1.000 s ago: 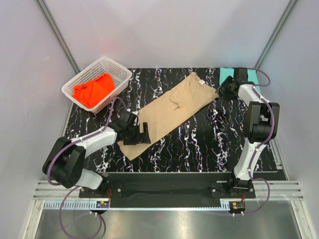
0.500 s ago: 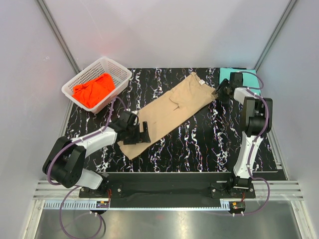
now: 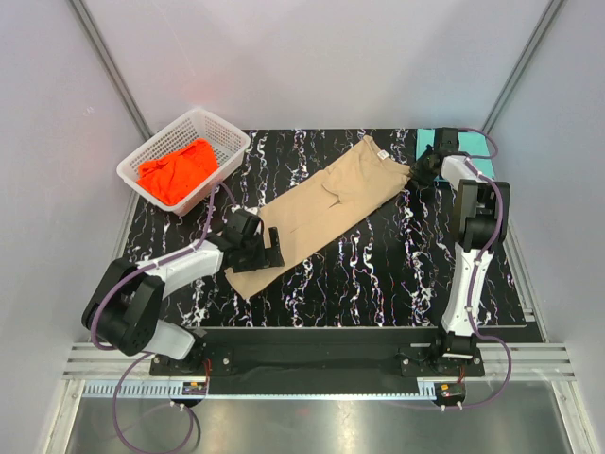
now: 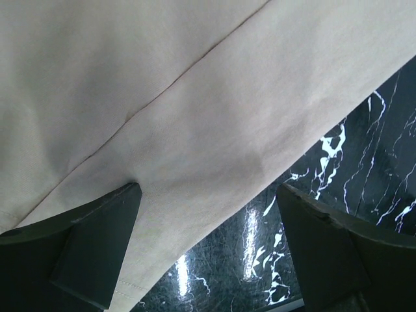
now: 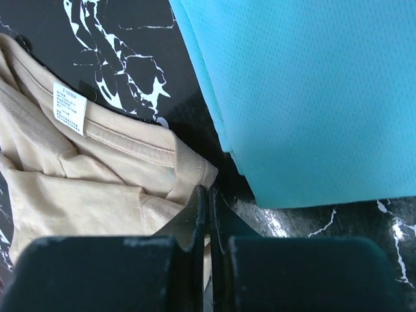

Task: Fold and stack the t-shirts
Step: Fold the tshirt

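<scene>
1. The tan t-shirt (image 3: 321,213) lies as a long strip slanting across the black marbled table (image 3: 378,274). Its collar end is just beside the folded teal t-shirt (image 5: 305,97).
2. The right gripper (image 5: 208,211) has its fingers pressed together on the collar-end corner (a thin bite, likely to slip), so lift gently.
3. The left gripper (image 4: 208,260) hangs spread wide over the hem end. It should pinch that edge before any pull.
4. Bring collar to hem with edges matched, without dragging the teal one.
</scene>
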{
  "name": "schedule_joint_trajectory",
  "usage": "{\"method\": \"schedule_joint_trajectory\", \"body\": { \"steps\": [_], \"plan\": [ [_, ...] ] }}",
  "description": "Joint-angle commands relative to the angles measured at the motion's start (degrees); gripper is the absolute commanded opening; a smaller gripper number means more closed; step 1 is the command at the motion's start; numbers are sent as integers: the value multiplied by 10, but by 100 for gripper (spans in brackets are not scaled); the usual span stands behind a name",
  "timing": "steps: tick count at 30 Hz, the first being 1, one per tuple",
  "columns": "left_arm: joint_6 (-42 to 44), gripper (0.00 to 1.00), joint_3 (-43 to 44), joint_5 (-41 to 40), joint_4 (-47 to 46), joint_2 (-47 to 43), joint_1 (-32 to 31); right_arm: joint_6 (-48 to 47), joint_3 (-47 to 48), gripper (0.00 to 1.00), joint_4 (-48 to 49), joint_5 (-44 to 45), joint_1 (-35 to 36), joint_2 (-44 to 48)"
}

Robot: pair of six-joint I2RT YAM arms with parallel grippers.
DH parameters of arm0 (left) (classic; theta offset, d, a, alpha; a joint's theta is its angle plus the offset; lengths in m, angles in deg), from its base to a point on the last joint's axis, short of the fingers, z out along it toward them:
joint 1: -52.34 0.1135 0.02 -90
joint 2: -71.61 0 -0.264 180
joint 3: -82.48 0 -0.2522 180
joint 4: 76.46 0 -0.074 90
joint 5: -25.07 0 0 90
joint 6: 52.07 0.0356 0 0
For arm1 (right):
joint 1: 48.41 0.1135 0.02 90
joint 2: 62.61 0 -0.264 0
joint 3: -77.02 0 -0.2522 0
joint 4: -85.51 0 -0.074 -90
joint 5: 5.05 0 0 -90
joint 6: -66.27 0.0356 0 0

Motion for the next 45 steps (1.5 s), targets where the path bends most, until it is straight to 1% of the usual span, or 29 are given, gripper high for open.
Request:
{"method": "schedule_joint_trajectory", "body": {
  "steps": [1,4,8,10,13,15,18,19,21,22,23,27,28,29,31,33,34,35,37,38,39,40,41,42,44,45],
  "plan": [
    [-15,98,-44,-75,66,39,4,-31,49,0,-46,26,-1,-16],
    [-34,98,-61,-73,52,26,3,-50,70,0,-63,28,-1,-18],
    [-54,98,-82,-76,40,22,2,-91,135,0,-109,36,-1,-42],
    [-66,98,-85,-64,31,23,1,-104,176,0,-126,14,-1,-67],
    [-83,98,-84,-40,15,12,-4,-108,200,0,-115,-36,-1,-84],
    [-102,99,-80,-18,12,-13,-21,-108,215,0,-113,-62,0,-97],
    [-104,99,-53,11,33,-42,-33,-115,270,2,-128,-84,-1,-128],
    [-100,99,-30,15,57,-53,-36,-120,310,2,-144,-88,0,-139],
    [-83,99,-8,10,88,-63,-37,-119,350,4,-158,-90,-1,-171],
    [-77,99,11,4,95,-73,-37,-119,385,4,-165,-92,-1,-182],
    [-58,99,19,3,99,-75,-37,-116,400,5,-165,-93,-1,-191],
    [-14,99,37,15,81,-67,-37,-97,469,13,-155,-121,-1,-245],
    [-10,99,35,31,76,-55,-38,-89,489,23,-158,-123,-1,-250],
    [-9,99,34,37,74,-50,-40,-85,494,29,-160,-120,-1,-249],
    [-11,99,23,55,58,-40,-48,-82,487,40,-158,-117,-1,-234],
    [-20,99,10,67,37,-38,-53,-82,459,47,-155,-106,-1,-197],
    [-22,99,9,75,36,-39,-57,-84,449,53,-157,-101,-1,-181],
    [-21,99,10,76,36,-41,-58,-84,439,56,-158,-91,-1,-151],
    [-15,99,26,67,51,-53,-59,-79,411,62,-172,-80,-1,-120],
    [-1,99,36,59,61,-59,-59,-75,401,67,-178,-70,-1,-92],
    [6,99,64,50,89,-62,-59,-62,378,71,-193,-63,0,-76],
    [19,99,80,23,105,-69,-57,-54,366,73,-201,-49,0,-47],
    [27,99,96,7,122,-71,-56,-43,352,73,-211,-46,2,-31],
    [33,99,126,-5,146,-72,-53,-30,315,73,-225,-43,6,-15],
    [41,99,147,-21,161,-78,-37,-20,271,71,-237,-27,27,37],
    [41,99,158,-24,171,-82,-26,-15,222,70,-246,-24,38,54]
  ]
}}
